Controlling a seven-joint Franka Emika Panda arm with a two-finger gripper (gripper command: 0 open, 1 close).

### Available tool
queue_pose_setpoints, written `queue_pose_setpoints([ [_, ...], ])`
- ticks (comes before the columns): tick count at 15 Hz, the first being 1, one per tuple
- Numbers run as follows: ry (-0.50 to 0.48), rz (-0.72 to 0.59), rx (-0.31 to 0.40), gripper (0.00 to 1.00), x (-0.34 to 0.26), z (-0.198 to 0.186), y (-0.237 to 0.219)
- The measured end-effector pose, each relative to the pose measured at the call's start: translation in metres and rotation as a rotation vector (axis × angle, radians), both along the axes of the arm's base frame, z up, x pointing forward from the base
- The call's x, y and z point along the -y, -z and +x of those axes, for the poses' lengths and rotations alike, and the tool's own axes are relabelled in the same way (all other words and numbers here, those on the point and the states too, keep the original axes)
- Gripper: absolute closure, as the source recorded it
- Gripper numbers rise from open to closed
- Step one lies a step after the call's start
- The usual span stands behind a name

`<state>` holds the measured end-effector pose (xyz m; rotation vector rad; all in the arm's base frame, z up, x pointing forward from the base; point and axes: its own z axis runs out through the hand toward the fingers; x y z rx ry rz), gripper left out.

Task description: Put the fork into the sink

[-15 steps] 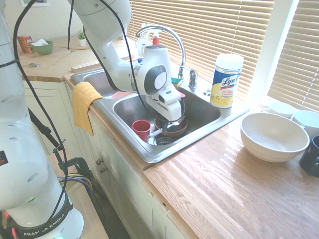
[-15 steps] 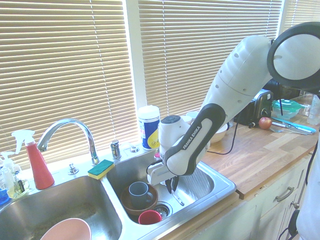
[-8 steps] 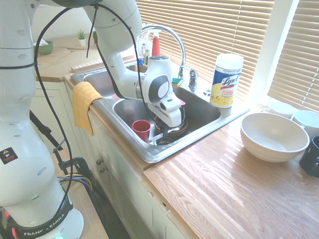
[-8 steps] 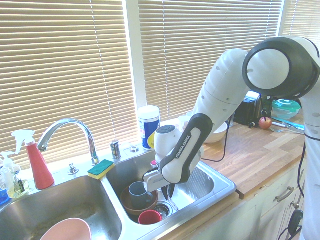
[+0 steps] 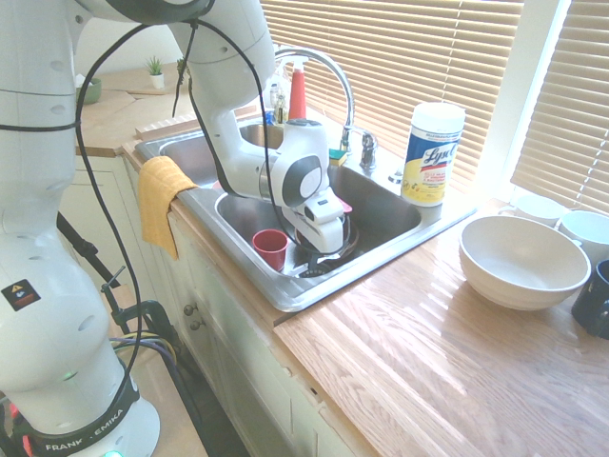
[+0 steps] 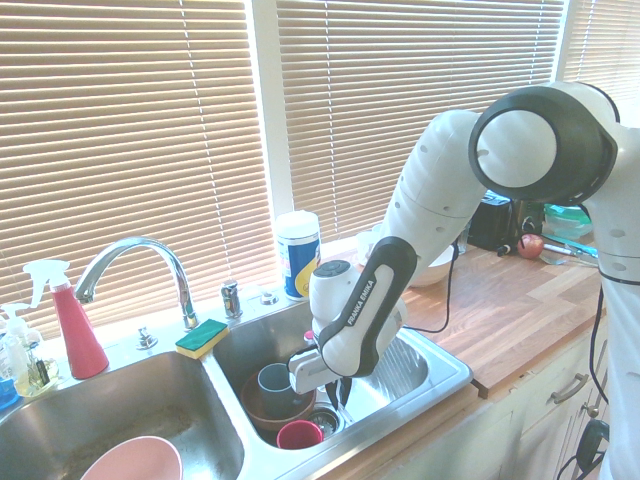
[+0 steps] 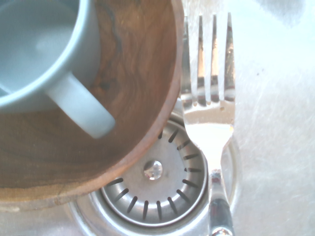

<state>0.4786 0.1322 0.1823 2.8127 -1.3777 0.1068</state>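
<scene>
The sink [image 5: 384, 249] is a steel double basin, and my gripper [image 5: 324, 255] hangs low inside its right basin [image 6: 440, 384]. In the second exterior view the gripper [image 6: 342, 392] sits just beside the brown wooden bowl [image 6: 259, 411]. It is shut on the fork. The fork's silver head [image 7: 209, 103] shows in the wrist view, tines pointing away over the drain strainer [image 7: 152, 192] and close to the basin floor. The fork's handle is hidden. A blue mug [image 7: 39, 49] stands inside the wooden bowl [image 7: 138, 93].
A red cup [image 5: 271, 248] stands in the same basin near the front wall. A pink bowl [image 6: 130, 462] lies in the left basin. The faucet [image 5: 328, 81], a Lysol canister [image 5: 433, 152] and a sponge [image 6: 202, 337] line the back rim. A white bowl [image 5: 521, 260] sits on the wooden counter.
The arm has sunk deeper into the right basin, carrying the fork down toward the drain and closer to the wooden bowl. The gripper has stayed shut.
</scene>
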Motion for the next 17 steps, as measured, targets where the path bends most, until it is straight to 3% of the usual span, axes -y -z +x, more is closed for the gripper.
queue_pose_setpoints([
  [11, -0.002, -0.001, -0.013, 0.0, -0.002, -0.005, 0.009],
  [17, -0.018, 0.011, 0.041, 0.0, -0.001, -0.006, -0.019],
])
